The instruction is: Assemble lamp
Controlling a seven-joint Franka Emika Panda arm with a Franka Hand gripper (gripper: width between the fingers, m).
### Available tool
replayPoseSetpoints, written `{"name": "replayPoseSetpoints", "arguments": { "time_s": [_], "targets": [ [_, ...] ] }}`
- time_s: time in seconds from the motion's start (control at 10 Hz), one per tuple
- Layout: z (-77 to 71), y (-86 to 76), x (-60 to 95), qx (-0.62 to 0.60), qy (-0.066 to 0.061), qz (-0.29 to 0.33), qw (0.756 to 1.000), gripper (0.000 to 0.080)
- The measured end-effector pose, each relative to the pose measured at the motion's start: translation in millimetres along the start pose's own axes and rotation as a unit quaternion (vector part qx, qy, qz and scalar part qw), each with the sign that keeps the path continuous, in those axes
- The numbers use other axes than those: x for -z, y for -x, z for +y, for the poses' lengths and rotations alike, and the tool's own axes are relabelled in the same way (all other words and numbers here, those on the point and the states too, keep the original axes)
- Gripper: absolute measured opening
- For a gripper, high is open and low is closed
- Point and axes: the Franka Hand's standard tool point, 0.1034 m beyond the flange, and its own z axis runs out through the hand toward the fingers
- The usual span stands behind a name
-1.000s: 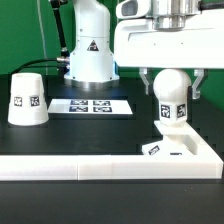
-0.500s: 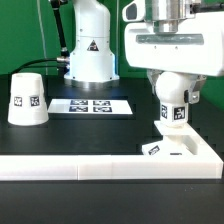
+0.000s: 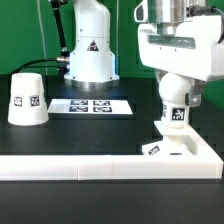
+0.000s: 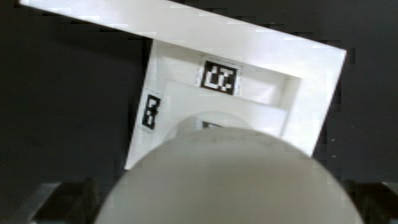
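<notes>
The round white lamp bulb (image 3: 177, 90) stands upright with its tagged neck in the socket of the flat square lamp base (image 3: 182, 148), at the exterior view's right. My gripper (image 3: 178, 92) comes down from above and is opening around the bulb, one finger on each side. In the wrist view the bulb (image 4: 222, 180) fills the foreground, dark fingers (image 4: 50, 205) show at its sides, and the tagged base (image 4: 240, 85) lies beyond it. The cone-shaped lamp shade (image 3: 27, 98) stands by itself on the table at the exterior view's left.
The marker board (image 3: 92, 104) lies flat between the shade and the base. The robot's white pedestal (image 3: 88, 50) stands behind it. A low white wall (image 3: 90, 168) runs along the table's front edge and joins the corner that holds the base.
My gripper has turned about its upright axis with the bulb in it. The hand's wide body now looks narrower and skewed, and the bulb's tag has shifted toward the exterior view's right.
</notes>
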Motion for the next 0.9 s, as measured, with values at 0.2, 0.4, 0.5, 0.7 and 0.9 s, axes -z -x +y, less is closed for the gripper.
{"name": "replayPoseSetpoints", "arguments": {
  "time_s": [0.2,0.4,0.5,0.7,0.9],
  "targets": [
    [-3.1,1.2,1.6,0.052,-0.015,0.006,0.999,0.0698],
    [-6.3,1.9,3.1,0.217,-0.036,0.023,0.975,0.0699],
    [-3.2,0.4,1.7,0.282,-0.037,0.028,0.958,0.0699],
    [-1.5,-0.2,1.0,0.365,-0.032,0.031,0.93,0.0699],
    [-1.2,-0.7,0.3,0.432,-0.029,0.033,0.901,0.0699]
  ]
}}
